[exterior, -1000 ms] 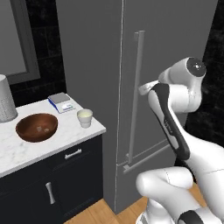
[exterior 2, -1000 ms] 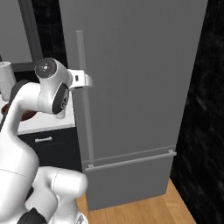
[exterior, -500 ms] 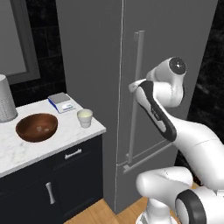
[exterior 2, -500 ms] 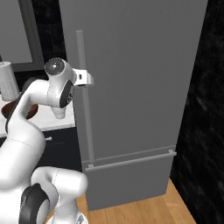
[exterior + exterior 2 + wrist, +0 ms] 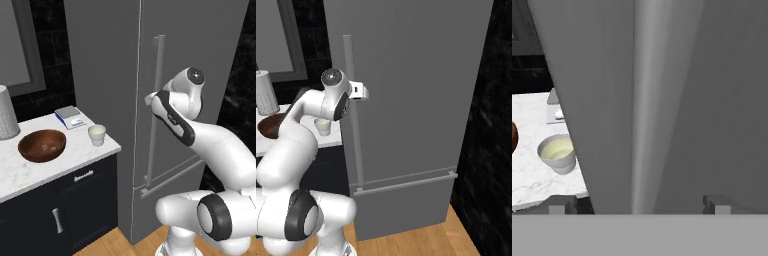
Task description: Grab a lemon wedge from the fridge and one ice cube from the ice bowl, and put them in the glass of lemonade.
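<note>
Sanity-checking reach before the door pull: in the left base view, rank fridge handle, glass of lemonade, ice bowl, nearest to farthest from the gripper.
1. Fridge handle: right at the open gripper.
2. Glass of lemonade: counter's near corner, left of it.
3. Ice bowl: farther left on the counter.

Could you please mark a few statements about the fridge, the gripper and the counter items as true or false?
1. The fridge door is shut. True.
2. The gripper is clamped shut on the handle. False: its jaws stand open, one on each side of the bar.
3. The glass of lemonade stands inside the ice bowl. False: it stands beside the bowl on the counter.
4. The glass of lemonade is nearer the fridge than the ice bowl is. True.
</note>
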### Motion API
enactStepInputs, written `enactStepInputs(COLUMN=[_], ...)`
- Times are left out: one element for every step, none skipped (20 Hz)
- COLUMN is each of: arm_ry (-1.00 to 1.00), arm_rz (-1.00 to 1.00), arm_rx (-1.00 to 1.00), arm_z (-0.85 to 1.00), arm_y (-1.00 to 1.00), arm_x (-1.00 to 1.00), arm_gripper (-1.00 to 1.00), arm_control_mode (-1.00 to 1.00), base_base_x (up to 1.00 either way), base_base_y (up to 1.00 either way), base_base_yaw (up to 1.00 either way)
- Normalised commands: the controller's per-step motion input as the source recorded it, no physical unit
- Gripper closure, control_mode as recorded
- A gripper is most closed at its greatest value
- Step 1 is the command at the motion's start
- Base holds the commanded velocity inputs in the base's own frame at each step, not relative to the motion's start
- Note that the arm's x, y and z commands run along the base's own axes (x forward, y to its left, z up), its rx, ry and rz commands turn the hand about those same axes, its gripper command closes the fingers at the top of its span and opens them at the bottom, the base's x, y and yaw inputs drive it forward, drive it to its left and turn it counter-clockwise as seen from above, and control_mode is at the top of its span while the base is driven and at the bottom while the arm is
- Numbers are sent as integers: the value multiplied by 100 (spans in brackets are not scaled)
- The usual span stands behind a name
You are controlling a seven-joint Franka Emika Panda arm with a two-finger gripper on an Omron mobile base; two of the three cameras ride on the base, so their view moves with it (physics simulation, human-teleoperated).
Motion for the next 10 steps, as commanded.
enactStepInputs(arm_ry=[2, 2, 3, 2, 1, 0, 0, 0, 0, 1], arm_rz=[0, 0, 1, 1, 1, 1, 1, 2, 2, 2], arm_rx=[0, 0, 0, 0, 0, 0, 0, 0, 0, 0], arm_z=[-16, -19, -19, -21, -25, -28, -29, -29, -31, -31], arm_y=[-4, -6, -5, -2, -2, -1, 0, 0, 0, 0], arm_x=[39, 46, 50, 52, 54, 58, 62, 66, 66, 66], arm_gripper=[-100, -100, -100, -100, -100, -100, -100, -100, -100, -100], arm_control_mode=[-100, -100, -100, -100, -100, -100, -100, -100, -100, -100], base_base_x=[0, 0, 0, 0, 0, 0, 0, 0, 0, 0], base_base_y=[0, 0, 0, 0, 0, 0, 0, 0, 0, 0], base_base_yaw=[0, 0, 0, 0, 0, 0, 0, 0, 0, 0])
